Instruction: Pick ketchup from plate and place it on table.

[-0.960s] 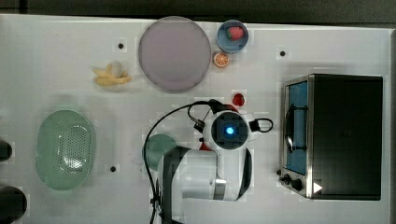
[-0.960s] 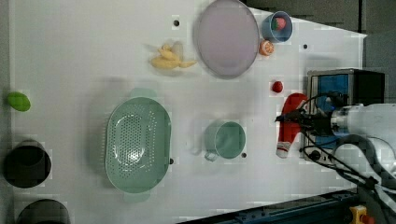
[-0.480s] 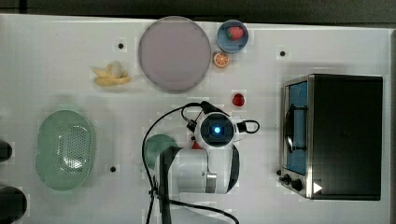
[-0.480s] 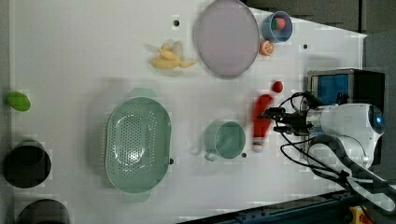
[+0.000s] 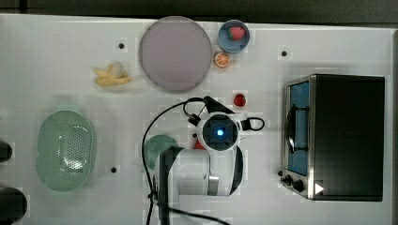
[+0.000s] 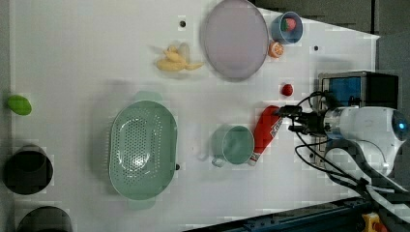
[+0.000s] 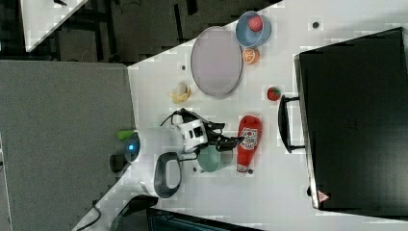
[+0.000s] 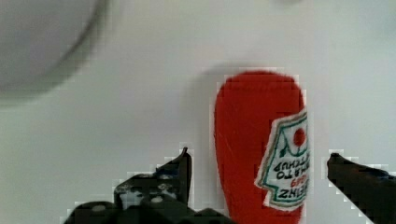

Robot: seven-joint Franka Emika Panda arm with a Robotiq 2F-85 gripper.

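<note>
The ketchup lies flat on the white table, its white cap beside a green mug. It also shows in the right view as the ketchup, and the arm hides most of it in the top view. My gripper is open. Its dark fingers stand on either side of the ketchup with a gap on each side. From the left view's right, the gripper reaches to the bottle's base. The lilac plate has nothing on it.
A toaster oven stands at the top view's right. A small red fruit, an orange slice and a blue bowl lie near the plate. A banana and a green basket are on the top view's left.
The arm carried the ketchup toward the top view's left, up to the mug. The jaws opened and the bottle now rests on the table.
</note>
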